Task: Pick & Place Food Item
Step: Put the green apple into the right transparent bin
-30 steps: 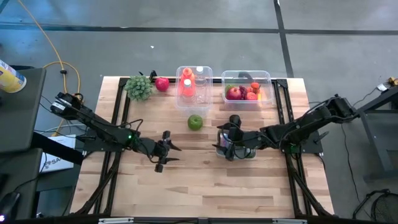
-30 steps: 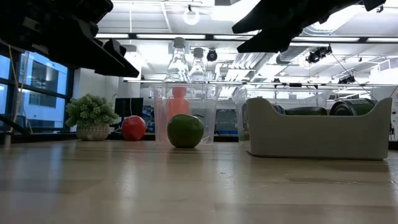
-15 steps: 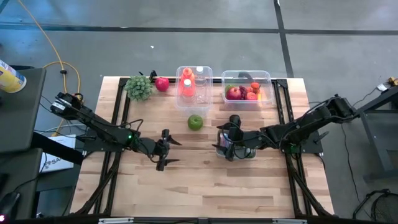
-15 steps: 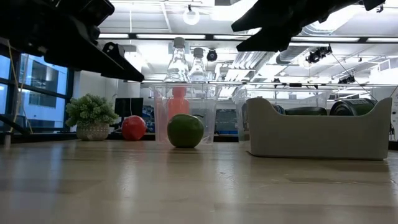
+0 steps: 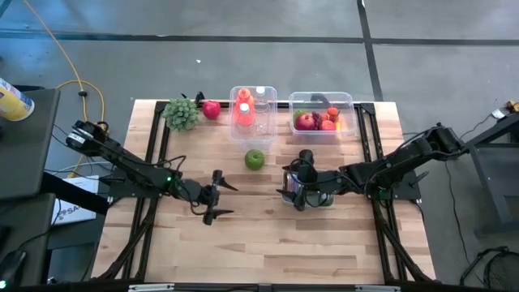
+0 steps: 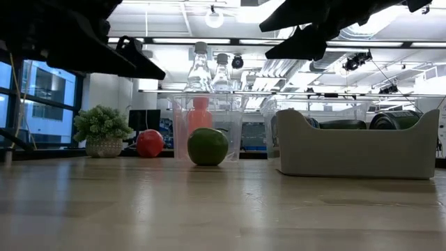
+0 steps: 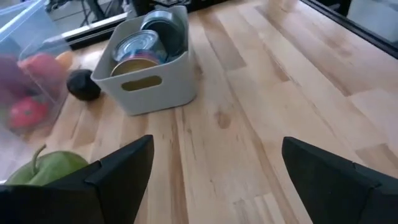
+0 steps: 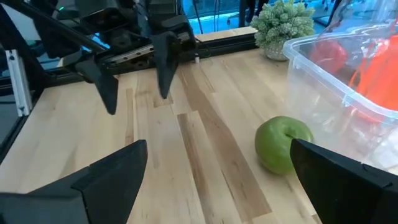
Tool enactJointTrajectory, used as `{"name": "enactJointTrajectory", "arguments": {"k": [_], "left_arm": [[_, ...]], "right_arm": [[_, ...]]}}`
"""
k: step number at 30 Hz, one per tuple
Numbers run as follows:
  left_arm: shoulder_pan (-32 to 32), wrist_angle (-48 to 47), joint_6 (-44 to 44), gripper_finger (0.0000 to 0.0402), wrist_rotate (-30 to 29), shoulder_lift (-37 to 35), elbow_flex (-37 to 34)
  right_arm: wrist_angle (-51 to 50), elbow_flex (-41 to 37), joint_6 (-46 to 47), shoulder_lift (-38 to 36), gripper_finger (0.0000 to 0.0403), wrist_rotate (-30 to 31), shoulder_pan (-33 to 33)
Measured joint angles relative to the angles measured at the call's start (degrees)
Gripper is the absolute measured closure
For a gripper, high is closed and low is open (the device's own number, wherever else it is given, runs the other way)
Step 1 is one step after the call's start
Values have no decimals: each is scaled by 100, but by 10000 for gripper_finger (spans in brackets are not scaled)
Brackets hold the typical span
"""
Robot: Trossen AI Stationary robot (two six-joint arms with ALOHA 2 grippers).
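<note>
I log 1 smooth round green apple (image 5: 255, 159) on plank table (image 5: 259, 243); left gripper (image 5: 220, 197) and right gripper (image 5: 285, 185), fingers spread, empty.

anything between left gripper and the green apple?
Nothing. In the high view only bare wood separates the open left gripper from the green apple; the right wrist view shows the same empty stretch of table.
</note>
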Motion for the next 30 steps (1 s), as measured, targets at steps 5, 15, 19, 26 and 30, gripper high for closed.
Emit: {"name": "enactJointTrajectory", "arguments": {"k": [5, 15, 19, 26, 30], "left_arm": [[2, 1, -313, 57, -536, 0, 0], [-294, -55, -6, 57, -1536, 0, 0], [-328, 63, 547, 57, -1536, 0, 0], [-319, 159, 214, 57, -1488, 0, 2], [-62, 159, -190, 57, -577, 0, 2]], "right_arm": [[2, 0, 2, 0, 21, -504, 9], [200, 0, -54, 0, 21, -2275, 13], [342, 0, -385, 0, 21, -2953, 122], [602, 0, -601, 0, 21, -2544, 422], [782, 0, -669, 0, 21, -2018, 628]]}}
